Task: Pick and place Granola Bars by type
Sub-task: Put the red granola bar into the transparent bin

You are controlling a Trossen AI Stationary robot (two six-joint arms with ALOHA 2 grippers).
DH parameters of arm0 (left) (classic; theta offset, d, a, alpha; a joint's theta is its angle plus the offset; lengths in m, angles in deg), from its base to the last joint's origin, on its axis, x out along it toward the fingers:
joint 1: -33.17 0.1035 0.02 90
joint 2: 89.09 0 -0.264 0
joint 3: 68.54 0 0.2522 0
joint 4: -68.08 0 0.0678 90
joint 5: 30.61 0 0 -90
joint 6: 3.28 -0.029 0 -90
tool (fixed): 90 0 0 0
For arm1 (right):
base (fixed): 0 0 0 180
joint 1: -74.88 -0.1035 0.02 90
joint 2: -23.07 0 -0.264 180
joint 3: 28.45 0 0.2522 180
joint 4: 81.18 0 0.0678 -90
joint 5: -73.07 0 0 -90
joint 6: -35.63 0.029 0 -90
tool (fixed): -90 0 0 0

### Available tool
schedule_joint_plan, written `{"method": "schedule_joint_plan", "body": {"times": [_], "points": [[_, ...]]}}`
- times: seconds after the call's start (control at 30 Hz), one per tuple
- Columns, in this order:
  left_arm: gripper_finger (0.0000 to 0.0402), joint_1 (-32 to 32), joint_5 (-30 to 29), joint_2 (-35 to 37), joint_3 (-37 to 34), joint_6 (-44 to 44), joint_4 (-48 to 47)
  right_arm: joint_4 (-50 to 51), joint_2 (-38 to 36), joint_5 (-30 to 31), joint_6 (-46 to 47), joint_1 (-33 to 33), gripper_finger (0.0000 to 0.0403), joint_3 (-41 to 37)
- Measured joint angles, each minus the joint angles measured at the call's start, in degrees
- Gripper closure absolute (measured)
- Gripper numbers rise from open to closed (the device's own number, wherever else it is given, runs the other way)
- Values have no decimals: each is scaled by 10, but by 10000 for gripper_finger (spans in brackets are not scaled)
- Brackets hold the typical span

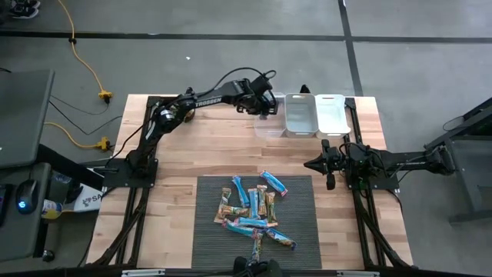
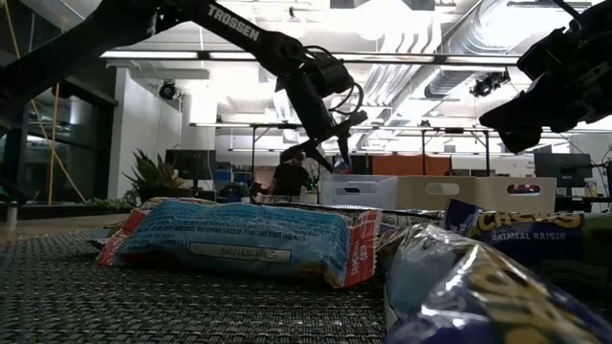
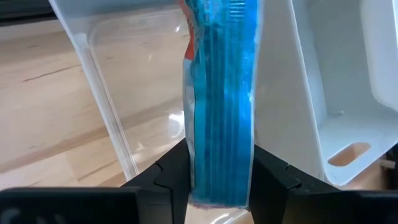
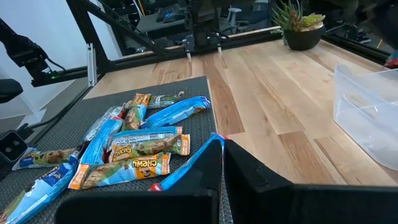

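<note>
Granola Bars (image 1: 255, 211): about a dozen wrapped bars, mostly bright blue, some tan and orange, heaped loosely and overlapping on the mat at the near middle of the table.

Table (image 1: 192, 154): light wood planks, carrying both arm bases, the mat and the bins.

Mat (image 1: 211, 238): dark ribbed rectangle, near centre of table, under the heap.

Left arm (image 1: 173, 115): dark, reaching from the left side across to the far edge, ending over the clear bin.

Right arm (image 1: 400, 160): dark, waiting at the right side, wrist turned toward table centre.

Bins, far edge, in a row touching side by side: clear bin (image 1: 267, 123) leftmost, then grey-white bin (image 1: 300, 115), then white bin (image 1: 332, 114).

Left gripper (image 3: 219, 180): poised above the clear bin, fingers (image 3: 168, 177) pressed on either side of one blue bar (image 3: 221, 93), held upright and hanging lengthwise down toward the bin; red trim on one wrapper edge; possibly clear of the bin floor, hard to tell in the wrist view.

Right gripper (image 1: 329, 164): fingers closed together, nothing between them, held above bare wood just right of the mat's far corner.
</note>
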Motion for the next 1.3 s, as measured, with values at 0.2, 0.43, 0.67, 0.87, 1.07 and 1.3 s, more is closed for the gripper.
{"method": "schedule_joint_plan", "body": {"times": [0.2, 0.43, 0.67, 0.87, 1.07, 1.3], "points": [[231, 0, 1, 0, 0, -4, 0, 0, 0, 0, 0, 0, 402, 0], [207, 0, 30, 0, 0, -12, 1, 0, 0, 0, 0, 0, 402, 0], [206, -1, 64, 28, 0, -73, -1, 0, 0, 0, 0, 0, 402, 0], [206, -8, 32, 102, 0, -120, -34, 0, 0, 0, 0, 0, 402, 0], [206, -32, -32, 193, 0, -155, -119, 0, 0, 0, 0, 0, 402, 0], [206, -89, -99, 275, 1, -219, -187, 1, 0, 0, 0, 0, 402, 0]]}}
